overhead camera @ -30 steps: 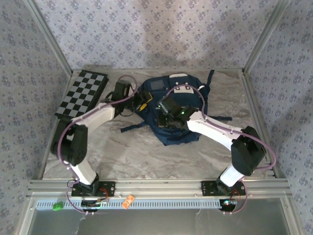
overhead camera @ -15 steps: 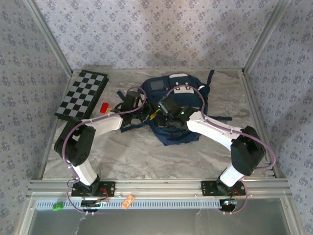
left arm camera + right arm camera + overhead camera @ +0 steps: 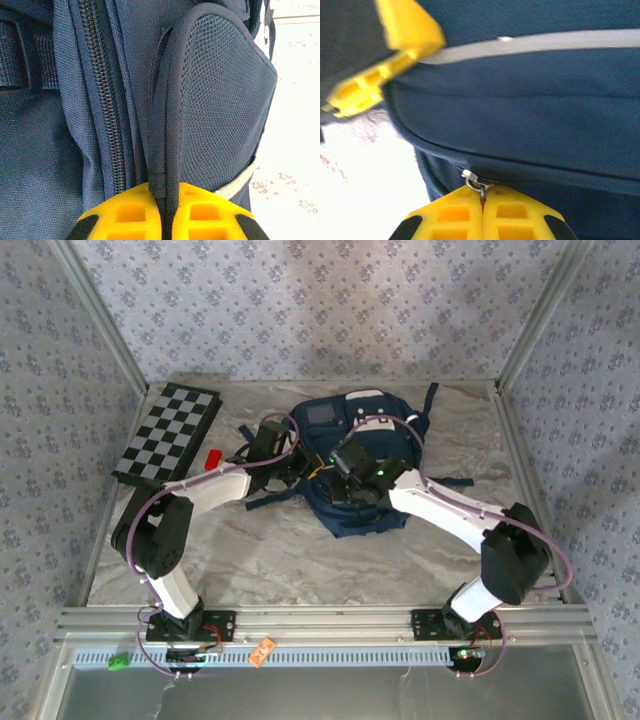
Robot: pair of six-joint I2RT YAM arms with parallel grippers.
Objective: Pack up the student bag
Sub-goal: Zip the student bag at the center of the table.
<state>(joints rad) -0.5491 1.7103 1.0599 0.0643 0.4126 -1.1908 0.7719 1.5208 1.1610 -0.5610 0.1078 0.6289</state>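
The student bag (image 3: 365, 515) lies flat toward the far edge of the desk (image 3: 250, 550), roughly midway between its left and right edges. The chessboard (image 3: 168, 432) sits in the far left corner, and a small red item (image 3: 213, 458) lies between the two, apart from the bag. The left claw (image 3: 167, 217) is pressed together on the dark bound edge (image 3: 165, 125) of the mesh side pocket (image 3: 220, 100), just beside a closed run of zip teeth (image 3: 107, 100). This grip appears intended to anchor the soft fabric so that it does not drag. The right claw (image 3: 482, 212) pinches the metal zip pull (image 3: 474, 181) on the seam, fingers tight together. Judged from this arrangement, the step in hand is working the zip while the other arm braces the bag. Whether the compartment is open cannot be told. Risk noted: the small pull could slip from the grip if the fabric bunches.
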